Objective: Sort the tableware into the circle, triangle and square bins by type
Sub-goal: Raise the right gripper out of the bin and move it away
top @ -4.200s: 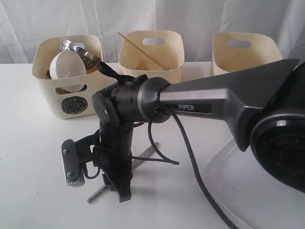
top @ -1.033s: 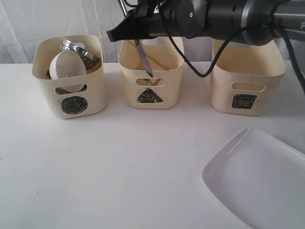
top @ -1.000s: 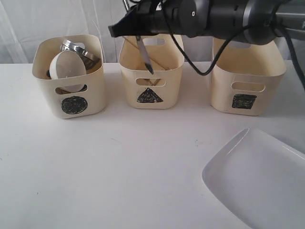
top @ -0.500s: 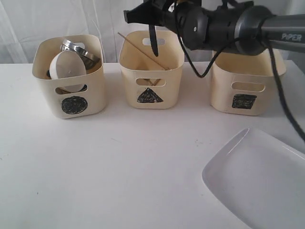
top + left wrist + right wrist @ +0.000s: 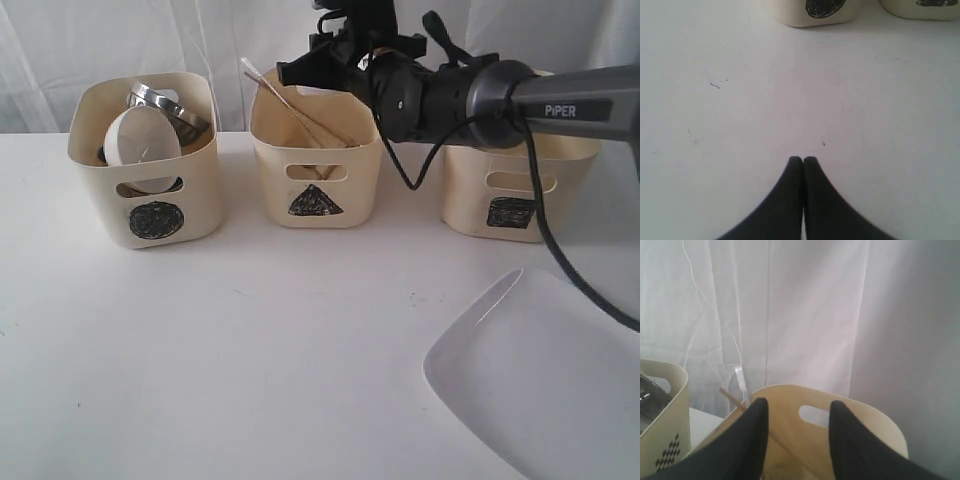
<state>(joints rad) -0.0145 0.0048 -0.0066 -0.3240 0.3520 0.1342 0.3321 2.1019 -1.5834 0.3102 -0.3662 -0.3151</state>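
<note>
Three cream bins stand in a row at the back of the white surface (image 5: 250, 350), each with a dark shape drawn on its front. On the left, the circle bin (image 5: 100, 190) is filled above its rim: a small white bowl (image 5: 141, 140) lies tipped on its side at the front, with the shiny rims of steel vessels (image 5: 160, 100) behind it. In the middle, the triangle bin (image 5: 270, 165) holds wooden chopsticks (image 5: 290, 105) that lean aslant, one end sticking out past its upper left corner. On the right, the square bin (image 5: 470, 190) shows nothing above its rim. A large white rounded-square plate (image 5: 540, 380) lies flat on the surface near the front right, well apart from the bins. The right end effector (image 5: 796, 412) hangs above the triangle bin with its fingers spread and nothing between them, pointing toward a pale curtain (image 5: 790, 315). The left end effector (image 5: 803, 160) sits closed, fingertips pressed together, over bare surface.
</note>
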